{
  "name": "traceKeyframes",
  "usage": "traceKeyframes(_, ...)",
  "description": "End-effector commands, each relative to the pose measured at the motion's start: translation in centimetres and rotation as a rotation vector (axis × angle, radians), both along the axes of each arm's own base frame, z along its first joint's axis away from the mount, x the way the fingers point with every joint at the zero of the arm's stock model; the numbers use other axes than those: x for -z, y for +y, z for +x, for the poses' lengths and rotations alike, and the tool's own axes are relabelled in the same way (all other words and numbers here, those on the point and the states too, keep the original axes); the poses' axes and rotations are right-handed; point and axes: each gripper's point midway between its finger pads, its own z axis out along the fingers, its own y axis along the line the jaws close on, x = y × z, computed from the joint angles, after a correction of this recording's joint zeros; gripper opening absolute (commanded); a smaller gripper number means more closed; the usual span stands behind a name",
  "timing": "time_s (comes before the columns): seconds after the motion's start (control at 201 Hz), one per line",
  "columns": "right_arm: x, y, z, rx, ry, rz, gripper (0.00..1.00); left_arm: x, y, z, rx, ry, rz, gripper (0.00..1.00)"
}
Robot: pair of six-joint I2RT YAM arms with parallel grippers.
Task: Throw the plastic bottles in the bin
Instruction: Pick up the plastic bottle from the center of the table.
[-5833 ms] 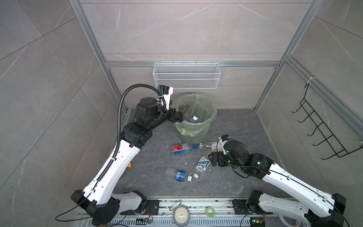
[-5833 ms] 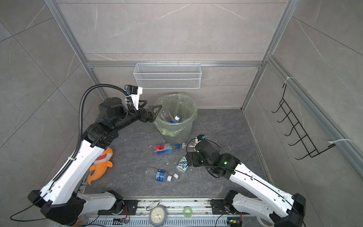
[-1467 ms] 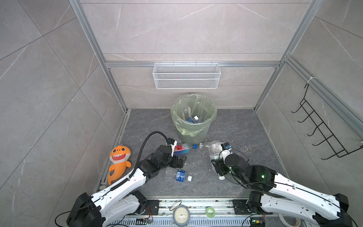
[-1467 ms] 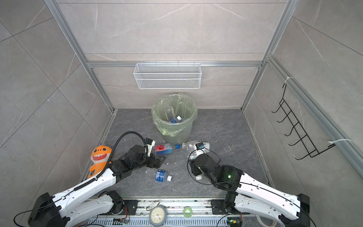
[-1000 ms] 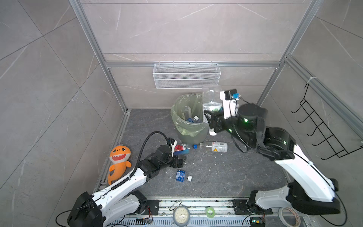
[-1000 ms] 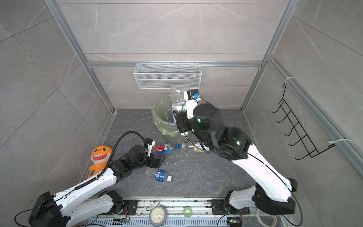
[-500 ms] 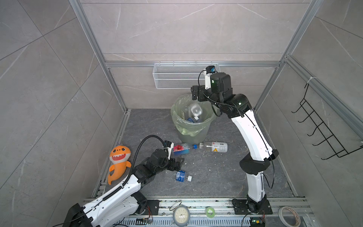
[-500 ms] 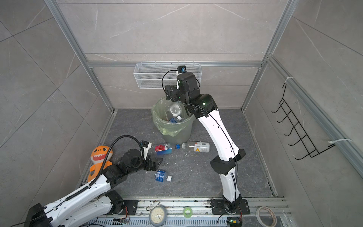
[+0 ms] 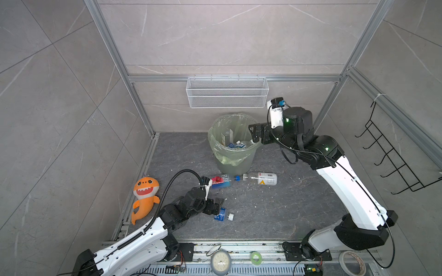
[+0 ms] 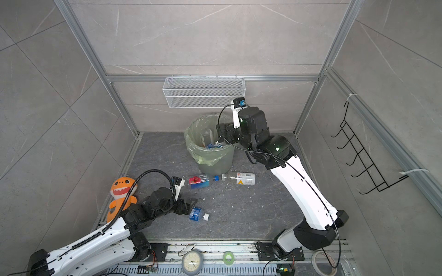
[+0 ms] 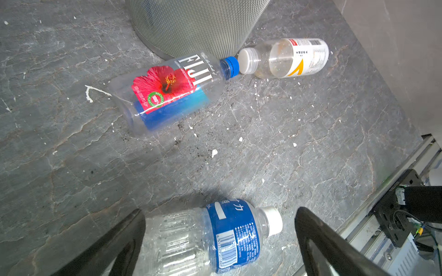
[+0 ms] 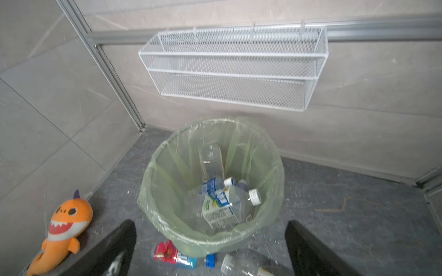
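Three clear plastic bottles [image 10: 200, 179] are left on the grey floor [image 9: 275, 210]: a red-flowered, blue-capped bottle [image 9: 220, 181] and a white-labelled bottle [image 9: 262, 178] are laid at the foot of the round grey-green bin with a pale green liner [image 9: 236, 167], while a small blue-labelled bottle [image 9: 222, 214] is flanked by the wide-open jaws of the left gripper [image 9: 217, 206], moved closer than before. The right gripper [image 9: 252, 133], empty and spread wide, has been drawn back beside the rim; more bottles [image 12: 222, 200] are piled inside.

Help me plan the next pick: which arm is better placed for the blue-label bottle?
Left. The left gripper, open, brackets the blue-label bottle; the right gripper hangs open by the bin, well away.
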Motion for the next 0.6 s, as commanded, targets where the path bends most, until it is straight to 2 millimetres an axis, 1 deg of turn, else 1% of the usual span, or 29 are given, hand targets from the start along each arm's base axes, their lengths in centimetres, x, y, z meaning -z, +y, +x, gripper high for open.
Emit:
traceKeyframes(0.0,2.3,0.3,-0.9,-0.032,0.044,0.012,0.99,-1.5,-0.2,0.4,-0.070,-0.017,-0.002,1.00)
traceKeyframes(0.144,5.9,-0.1,-2.0,-0.044,0.107,-0.017,0.99,-0.8,-0.8,-0.4,-0.113,0.019,0.015,1.00)
traceKeyframes(0.239,7.6,-0.7,-2.6,-0.035,0.129,-0.032,0.99,-0.5,-1.1,-1.1,-0.141,0.029,0.019,1.00)
traceKeyframes(0.363,9.0,-0.9,-3.2,-0.041,0.151,-0.034,0.99,0.5,-1.1,-1.7,-0.204,0.084,0.001,1.00)
traceKeyframes(0.597,11.7,-1.2,-3.4,-0.029,0.190,-0.048,0.99,2.1,-0.3,-2.7,-0.319,0.176,-0.006,1.00)
